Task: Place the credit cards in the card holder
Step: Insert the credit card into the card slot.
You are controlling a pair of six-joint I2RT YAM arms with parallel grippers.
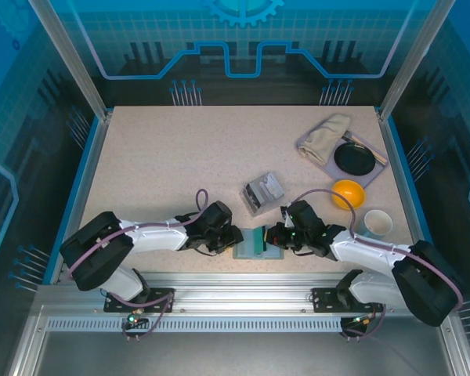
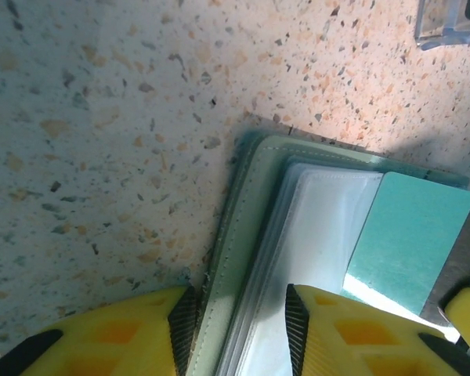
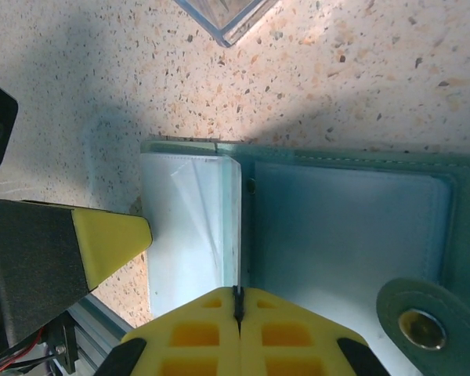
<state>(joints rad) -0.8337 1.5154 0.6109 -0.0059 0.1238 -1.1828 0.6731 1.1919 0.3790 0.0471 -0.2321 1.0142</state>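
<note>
Grey-green card holder [image 1: 243,251] lies open at the tabletop's [image 1: 157,157] near edge, with a teal credit card [image 2: 411,235] on its clear sleeves. Astride its left border the left gripper [image 2: 235,313] stands parted. The right gripper [image 3: 236,301] is pinched together on a sleeve leaf. Behind sits a clear box [image 1: 263,190].

Speckled tabletop [image 1: 180,157]: open card holder [image 1: 258,243] lower centre, clear box [image 1: 264,191] above it; orange bowl [image 1: 348,193], white cup [image 1: 377,224], tray [image 1: 323,166] at right.
</note>
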